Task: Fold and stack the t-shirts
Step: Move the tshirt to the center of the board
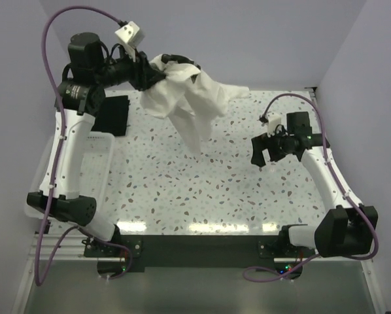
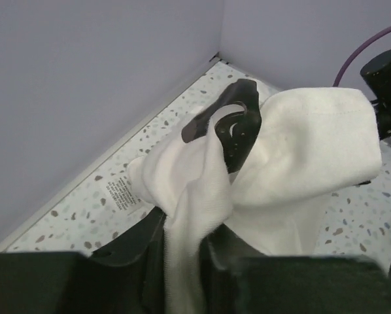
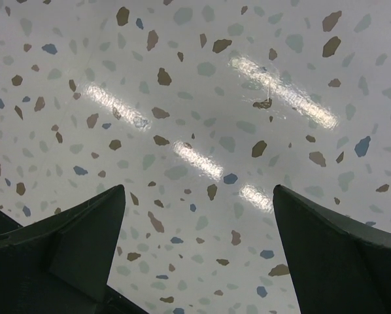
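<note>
My left gripper [image 1: 145, 73] is raised at the back of the table and shut on the cream t-shirt [image 1: 192, 103], which hangs from it in a crumpled bunch, its tip near the tabletop. In the left wrist view the cream cloth [image 2: 293, 163] is pinched between my fingers [image 2: 150, 242] and shows a black print. The black t-shirt [image 1: 112, 116] lies folded flat at the back left. My right gripper [image 1: 264, 155] is open and empty above the right side of the table; its wrist view shows only bare speckled tabletop [image 3: 195, 131] between the fingertips [image 3: 97, 226].
A white plastic lattice basket [image 1: 94, 163] stands at the left edge beside the left arm. Lavender walls close in the back and both sides. Small printed text on the tabletop shows near the back wall.
</note>
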You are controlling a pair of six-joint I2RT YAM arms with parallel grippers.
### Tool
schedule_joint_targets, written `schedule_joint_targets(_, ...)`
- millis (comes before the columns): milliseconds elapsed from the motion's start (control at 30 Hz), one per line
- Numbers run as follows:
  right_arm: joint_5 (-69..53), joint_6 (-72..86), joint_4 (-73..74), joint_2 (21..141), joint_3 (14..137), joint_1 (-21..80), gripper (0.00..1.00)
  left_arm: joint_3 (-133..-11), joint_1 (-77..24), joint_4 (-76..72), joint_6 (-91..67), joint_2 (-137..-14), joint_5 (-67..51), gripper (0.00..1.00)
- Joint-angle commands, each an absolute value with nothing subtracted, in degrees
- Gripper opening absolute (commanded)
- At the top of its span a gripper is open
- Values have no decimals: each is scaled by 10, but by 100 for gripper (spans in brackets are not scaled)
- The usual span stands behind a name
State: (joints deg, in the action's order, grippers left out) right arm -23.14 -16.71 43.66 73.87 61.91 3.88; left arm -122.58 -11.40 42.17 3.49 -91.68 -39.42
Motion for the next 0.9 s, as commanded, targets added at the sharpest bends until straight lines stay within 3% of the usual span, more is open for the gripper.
schedule_joint_targets(0, -219, -155, 427, 715, 635, 29, 99, -1101, -107, 284, -66, -880, -452, 59)
schedule_joint_targets(33, -218, -157, 434, 712, 639, 25, 98, -1019, -107, 262, -76, -864, -444, 84)
schedule_joint_targets(67, -219, -160, 439, 712, 642, 23, 99, -981, -101, 256, -82, -856, -432, 100)
schedule_joint_targets(233, -219, -191, 467, 704, 638, 17, 99, -800, -26, 198, -107, -834, -431, 100)
schedule_joint_targets(500, -228, -243, 532, 768, 628, 16, 99, -743, -105, 320, 118, -867, -338, 98)
schedule_joint_targets(667, -186, -222, 516, 806, 619, 17, 98, -715, -143, 328, 138, -908, -301, 85)
schedule_joint_targets(867, -107, -165, 433, 868, 636, 17, 94, -713, -190, 329, 153, -962, -235, 84)
